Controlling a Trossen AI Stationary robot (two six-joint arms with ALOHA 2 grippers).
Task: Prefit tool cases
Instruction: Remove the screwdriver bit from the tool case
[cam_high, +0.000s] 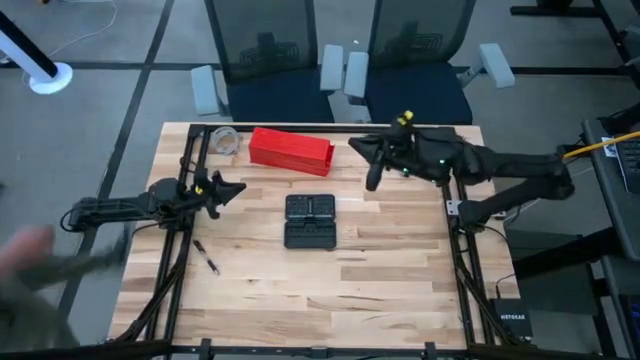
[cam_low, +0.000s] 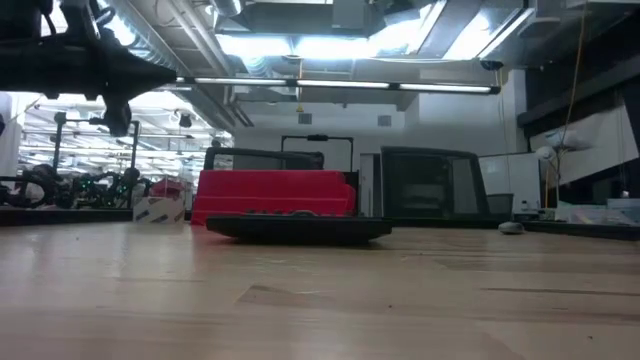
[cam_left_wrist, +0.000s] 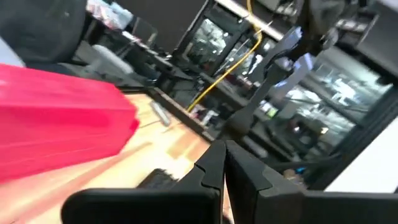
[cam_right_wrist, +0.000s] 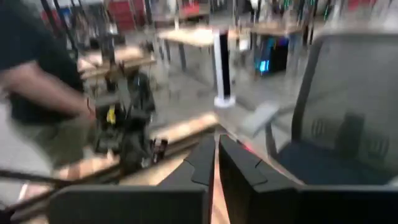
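Note:
The black tool case (cam_high: 309, 220) lies open on the table's middle, its two gridded halves flat on the wood; the low view shows it as a flat black slab (cam_low: 300, 229). My left gripper (cam_high: 236, 189) is shut and empty, held above the table to the left of the case; its fingers show in the left wrist view (cam_left_wrist: 224, 163). My right gripper (cam_high: 372, 181) is shut and empty, raised over the far right part of the table; its fingers show in the right wrist view (cam_right_wrist: 216, 152).
A longer red box (cam_high: 290, 149) lies behind the case, toward the far edge. A roll of clear tape (cam_high: 225, 139) sits at the far left. A small pen-like object (cam_high: 207, 258) lies at the near left. A blurred person (cam_high: 30, 260) moves beside the table's left.

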